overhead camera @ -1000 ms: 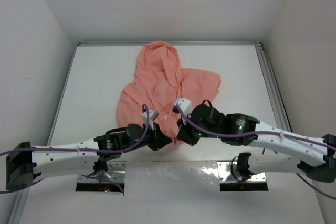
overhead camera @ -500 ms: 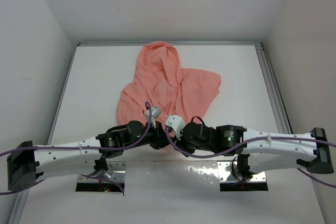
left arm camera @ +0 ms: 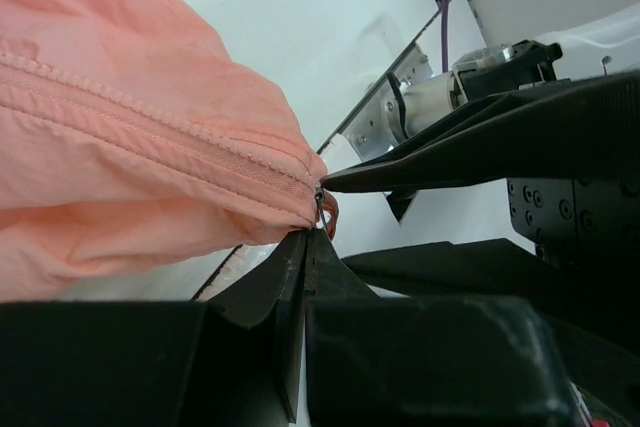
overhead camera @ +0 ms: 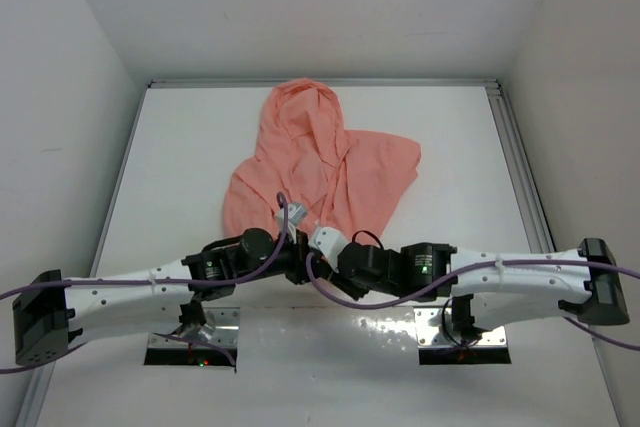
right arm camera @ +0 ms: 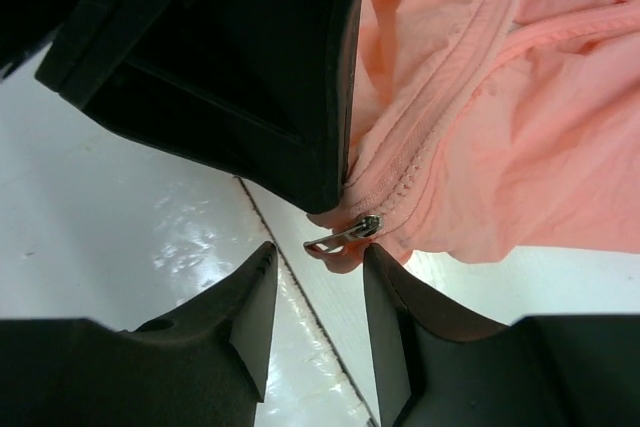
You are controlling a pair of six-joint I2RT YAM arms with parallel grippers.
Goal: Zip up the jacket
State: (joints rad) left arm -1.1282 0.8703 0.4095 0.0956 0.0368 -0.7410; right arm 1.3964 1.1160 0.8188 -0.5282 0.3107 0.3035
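The salmon-pink jacket point(overhead camera: 320, 162) lies spread in the middle of the white table, hood toward the far wall. Both grippers meet at its near hem. My left gripper point(overhead camera: 293, 261) point(left arm camera: 308, 237) is shut on the hem right below the zipper's lower end. The metal zipper pull point(left arm camera: 325, 209) point(right arm camera: 345, 235) sticks out beside it. My right gripper point(overhead camera: 341, 274) point(right arm camera: 320, 259) is open, and the pull hangs just beyond its fingertips, in line with the gap between them, touching neither.
Two shiny metal base plates point(overhead camera: 190, 342) point(overhead camera: 465, 337) sit at the near edge. An aluminium rail point(overhead camera: 515, 167) runs along the table's right side, with walls on three sides. A table seam point(right arm camera: 295, 277) runs under the right gripper.
My right gripper has opened, and its arm has swung left and lower toward the hem end, beside the left gripper. The left arm and the jacket have barely moved.
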